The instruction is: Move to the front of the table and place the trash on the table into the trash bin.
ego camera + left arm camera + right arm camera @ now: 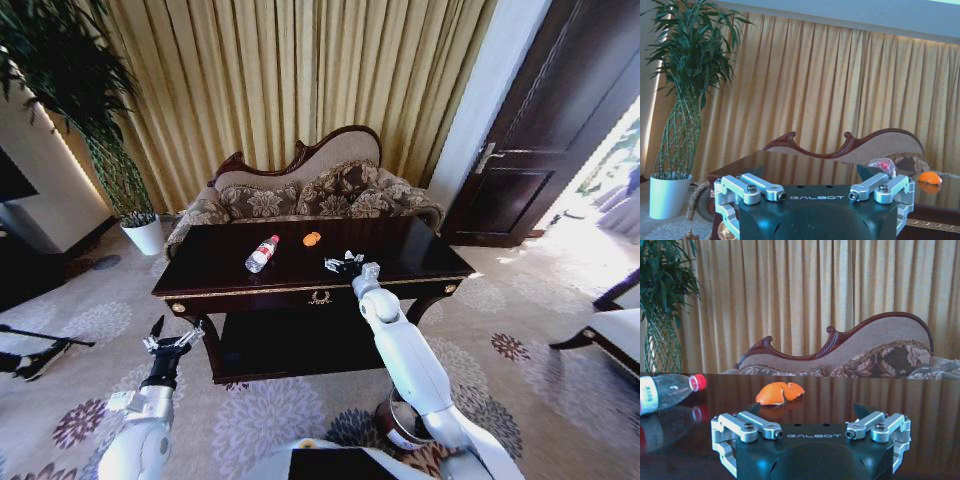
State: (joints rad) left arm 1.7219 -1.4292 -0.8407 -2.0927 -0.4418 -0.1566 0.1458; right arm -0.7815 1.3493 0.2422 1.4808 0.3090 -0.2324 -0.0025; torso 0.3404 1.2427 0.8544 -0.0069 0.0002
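We stand at the tabletop front; no trash is binned yet.

Our right pincer [344,264] hovers open over the tabletop [220,268] beside white scraps. The bottle [261,254] lies at its 9 o'clock and the orange peel [312,239] at 11; the trash bin [400,424] waits on the floor by our right arm. Our left pincer [168,343] hangs open, low. Each wrist housing reads "GALBOT"; the bottle's label we cannot read.

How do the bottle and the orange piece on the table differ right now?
The bottle is clear plastic with a red cap, long, lying on its side; the orange piece is opaque orange, smaller, a curled scrap. The bottle lies nearer the table's front edge, to the robot's left. Both rest untouched on the tabletop.
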